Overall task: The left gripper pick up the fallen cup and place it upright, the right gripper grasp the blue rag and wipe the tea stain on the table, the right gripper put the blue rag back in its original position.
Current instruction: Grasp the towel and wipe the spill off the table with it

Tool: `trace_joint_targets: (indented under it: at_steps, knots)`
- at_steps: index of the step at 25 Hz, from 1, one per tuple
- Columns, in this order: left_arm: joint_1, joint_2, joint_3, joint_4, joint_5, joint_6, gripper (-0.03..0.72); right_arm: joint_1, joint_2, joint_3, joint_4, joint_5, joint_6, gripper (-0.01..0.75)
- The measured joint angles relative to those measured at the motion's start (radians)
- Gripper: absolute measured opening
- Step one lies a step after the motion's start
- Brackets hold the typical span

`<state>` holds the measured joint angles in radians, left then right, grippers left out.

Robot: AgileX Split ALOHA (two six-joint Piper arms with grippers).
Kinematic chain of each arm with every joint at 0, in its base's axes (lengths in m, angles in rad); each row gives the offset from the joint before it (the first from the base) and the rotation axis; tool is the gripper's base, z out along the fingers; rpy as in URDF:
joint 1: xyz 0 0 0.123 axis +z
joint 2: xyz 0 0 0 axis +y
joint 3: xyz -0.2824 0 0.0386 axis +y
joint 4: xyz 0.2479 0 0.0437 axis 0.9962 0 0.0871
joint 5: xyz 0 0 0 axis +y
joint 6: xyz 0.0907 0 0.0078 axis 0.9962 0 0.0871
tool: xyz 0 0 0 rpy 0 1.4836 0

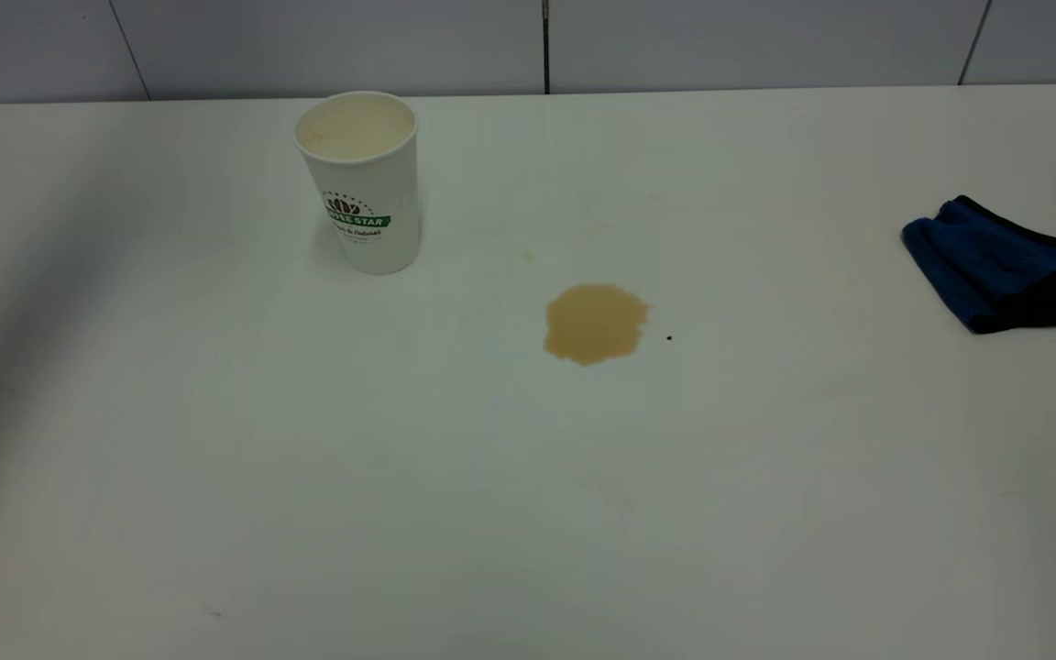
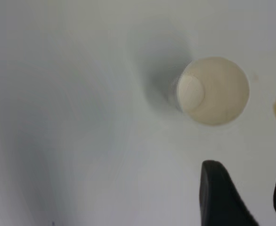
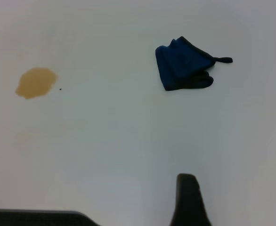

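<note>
Nearest the right wrist camera, only one dark prong of the right claw shows, hanging above bare bench; the claw is spread. Over on the other side, the left claw is spread and holds nothing, moving high above the bench, well away from the cup.

Farther out, near the middle of the bench, lies the tea stain, a roundish brown patch not yet wiped, with a tiny black speck just beside it. Well to the right of it sits the blue rag, bunched and folded, a black-edged loop trailing off its far corner. Farthest back, left of the stain, the cup stands upright with its mouth up, so the left arm's part looks done.

The step in hand, as I judge it, is the right claw fetching the rag. It would do well to come down over the thick folded middle, not the thin black edge or the loop, so that several layers are pinched and the cloth does not slip out in transit. Noting where the rag lies now should help with its return. The wipe itself will want the cloth pressed flat and drawn across the whole patch, clear of the cup.
</note>
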<state>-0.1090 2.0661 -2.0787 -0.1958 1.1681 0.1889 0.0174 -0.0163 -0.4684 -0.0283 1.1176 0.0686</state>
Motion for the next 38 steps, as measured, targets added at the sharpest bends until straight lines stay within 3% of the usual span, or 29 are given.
trace_joint_targets:
  at_steps: [5,9,14,21,26,31,38]
  knots:
    - [0.0,-0.297,0.345,0.054,0.0,-0.004,0.275,0.0,0.0,0.0,0.0,0.0,0.0,0.561]
    - [0.0,-0.478,0.497,0.058,0.0,-0.005,0.257,0.0,0.0,0.0,0.0,0.0,0.0,0.561]
    - [0.0,-0.63,0.691,0.056,0.0,-0.007,0.254,0.0,0.0,0.0,0.0,0.0,0.0,0.561]
    - [0.0,-0.802,1.143,0.044,0.0,-0.007,0.255,0.0,0.0,0.0,0.0,0.0,0.0,0.561]
    - [0.0,-0.872,1.382,0.043,-0.014,-0.007,0.255,0.0,0.0,0.0,0.0,0.0,0.0,0.561]
    - [0.006,-1.071,1.483,0.042,-0.042,-0.01,0.255,0.0,0.0,0.0,0.0,0.0,0.0,0.561]
    - [0.102,-1.468,1.499,0.045,-0.043,-0.021,0.255,0.0,0.0,0.0,0.0,0.0,0.0,0.561]
